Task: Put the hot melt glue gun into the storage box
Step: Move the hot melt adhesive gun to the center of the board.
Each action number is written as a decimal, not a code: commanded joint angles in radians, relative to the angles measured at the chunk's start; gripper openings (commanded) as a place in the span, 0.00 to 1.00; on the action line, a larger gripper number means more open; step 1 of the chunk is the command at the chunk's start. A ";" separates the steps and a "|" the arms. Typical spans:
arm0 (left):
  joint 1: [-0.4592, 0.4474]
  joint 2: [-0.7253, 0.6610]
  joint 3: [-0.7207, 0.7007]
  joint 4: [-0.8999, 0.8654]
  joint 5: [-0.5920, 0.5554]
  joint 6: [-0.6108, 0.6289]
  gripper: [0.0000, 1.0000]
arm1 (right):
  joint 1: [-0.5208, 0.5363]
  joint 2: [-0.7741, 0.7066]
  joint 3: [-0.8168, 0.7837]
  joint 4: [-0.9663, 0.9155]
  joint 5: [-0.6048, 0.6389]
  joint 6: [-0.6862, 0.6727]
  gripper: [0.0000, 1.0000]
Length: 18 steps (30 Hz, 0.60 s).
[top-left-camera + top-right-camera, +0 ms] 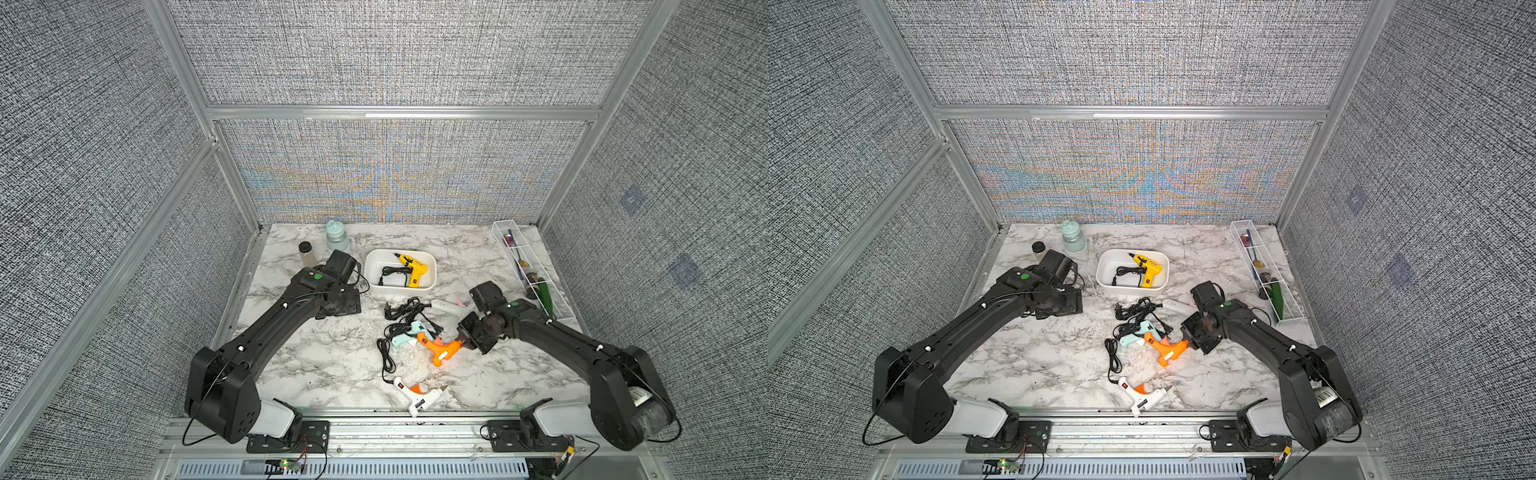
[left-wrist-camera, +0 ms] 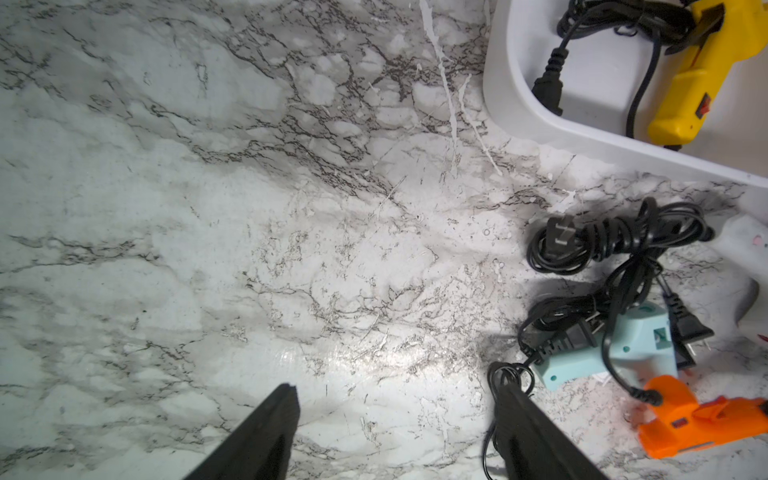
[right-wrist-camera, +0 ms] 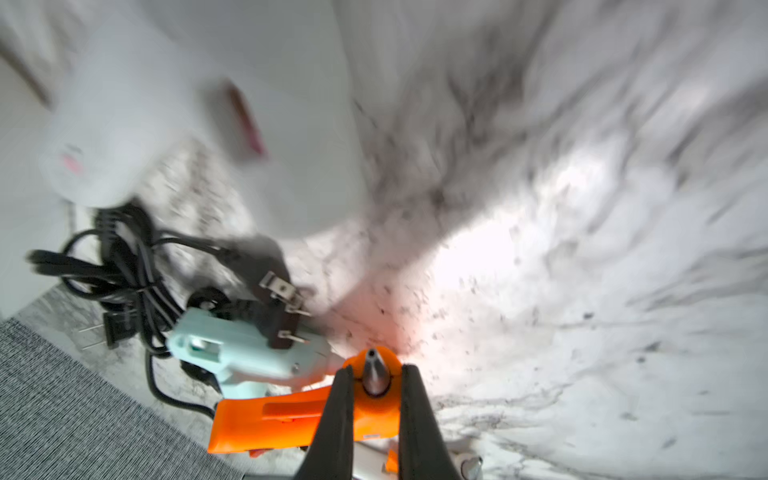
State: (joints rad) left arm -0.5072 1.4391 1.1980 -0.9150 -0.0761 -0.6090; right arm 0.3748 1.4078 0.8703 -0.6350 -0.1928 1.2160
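1. The orange plastic hot melt glue gun (image 1: 442, 349) is near the middle of the white-and-grey marbled bench (image 1: 332, 365). In both top views its nozzle end points to 3 o'clock and its handle to about 10 o'clock.
2. The right gripper (image 3: 376, 372) is pinching that nozzle end. In the right wrist view one black finger presses each side of the orange front, and the silver tip shows between them.
3. That view is blurred, so I cannot tell whether the gun rests on the bench or is clear of it.
4. The white opaque rounded-rectangular plastic storage box (image 1: 369, 270) stands at about 11 o'clock from the orange gun, well apart from it. A yellow glue gun (image 1: 413, 268) with a black cord lies inside it.
5. The left gripper (image 2: 395, 390) hangs over bare bench at about 8 o'clock from the box. Its fingers are spread and hold nothing.
6. A pale blue glue gun (image 1: 405, 338) lies just beside the orange gun at its 9 o'clock.
7. Tangled black cords (image 1: 405, 311) lie at 11 o'clock from the orange gun.
8. A white glue gun with an orange trigger (image 1: 415, 397) lies at 7 o'clock from it, near the bench's front edge.
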 commanded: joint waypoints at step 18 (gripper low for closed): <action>0.002 0.040 0.064 -0.010 -0.011 0.030 0.79 | 0.138 0.283 0.207 -0.045 0.072 -0.277 0.65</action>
State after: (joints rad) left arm -0.5068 1.4761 1.2510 -0.9161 -0.0765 -0.5976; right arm 0.4984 1.6775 1.0813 -0.7040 -0.1333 0.9047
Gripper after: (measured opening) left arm 0.794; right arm 0.645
